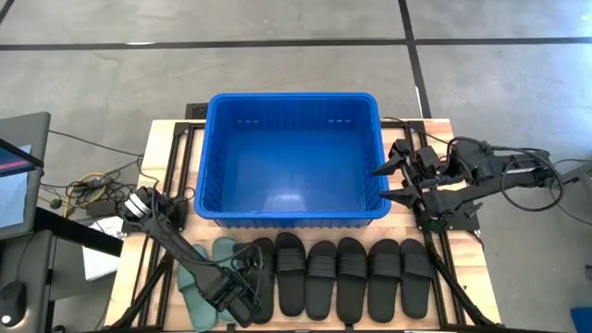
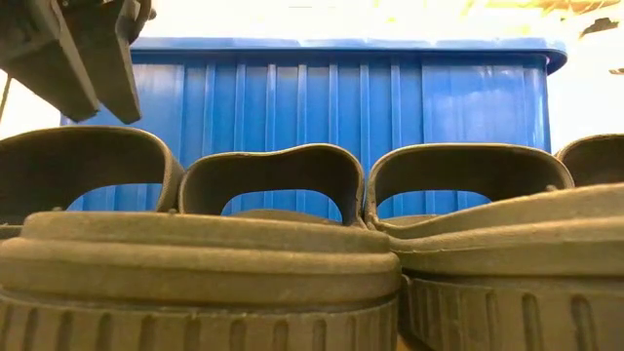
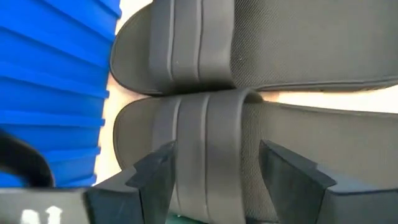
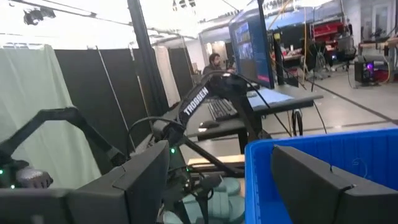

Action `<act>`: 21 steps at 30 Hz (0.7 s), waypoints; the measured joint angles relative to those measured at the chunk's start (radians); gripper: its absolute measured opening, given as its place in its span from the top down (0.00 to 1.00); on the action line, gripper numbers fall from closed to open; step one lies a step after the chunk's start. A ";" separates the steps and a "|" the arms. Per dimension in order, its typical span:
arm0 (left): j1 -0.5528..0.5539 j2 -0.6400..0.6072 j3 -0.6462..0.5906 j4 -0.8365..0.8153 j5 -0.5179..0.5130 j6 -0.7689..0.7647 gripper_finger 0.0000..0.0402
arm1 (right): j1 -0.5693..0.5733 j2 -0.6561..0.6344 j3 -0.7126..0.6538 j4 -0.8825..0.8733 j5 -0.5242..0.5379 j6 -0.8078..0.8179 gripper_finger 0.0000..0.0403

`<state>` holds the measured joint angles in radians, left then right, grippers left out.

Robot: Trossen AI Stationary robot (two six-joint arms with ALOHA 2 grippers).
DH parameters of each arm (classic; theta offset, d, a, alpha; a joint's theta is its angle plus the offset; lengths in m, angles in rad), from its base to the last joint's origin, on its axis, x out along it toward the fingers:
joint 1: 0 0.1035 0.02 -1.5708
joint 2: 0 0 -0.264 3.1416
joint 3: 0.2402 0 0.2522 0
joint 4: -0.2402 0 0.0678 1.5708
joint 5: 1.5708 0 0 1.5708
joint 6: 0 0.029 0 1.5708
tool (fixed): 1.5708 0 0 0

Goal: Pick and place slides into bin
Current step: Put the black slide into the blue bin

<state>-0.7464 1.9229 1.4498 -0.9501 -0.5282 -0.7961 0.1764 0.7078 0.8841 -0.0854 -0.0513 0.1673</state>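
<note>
A row of slides lies along the table's near edge: two green ones (image 1: 208,273) at the left, then several black ones (image 1: 338,277), soles down. The blue bin (image 1: 211,157) stands behind them. My left gripper (image 1: 236,291) (image 3: 217,162) is open, slanting down over the leftmost black slide (image 3: 205,124), one finger on either side of its strap. In the low view the left gripper (image 2: 88,58) hangs at the upper left, above the slides' straps (image 2: 263,171). My right gripper (image 1: 388,182) (image 4: 230,180) is open and level beside the bin's right wall.
The bin's ribbed near wall (image 2: 341,97) stands just behind the slides' toes. The bin's rim (image 4: 311,146) is close to my right gripper. A second black slide (image 3: 261,43) lies right beside the straddled one. Cables and a monitor (image 1: 18,176) sit off the table's left.
</note>
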 joint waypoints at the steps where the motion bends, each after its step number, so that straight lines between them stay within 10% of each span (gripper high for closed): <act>1: 0.000 0.004 0.000 0.003 -0.004 0.001 0.46 | 0.000 0.000 0.000 -0.001 0.000 0.000 0.34; 21: 0.029 0.076 -0.007 -0.140 -0.010 -0.207 0.56 | 0.000 0.005 0.000 -0.012 0.000 0.009 0.34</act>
<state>-0.7176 1.9987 1.4429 -1.0900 -0.5385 -1.0029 0.1764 0.7133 0.8841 -0.0971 -0.0513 0.1761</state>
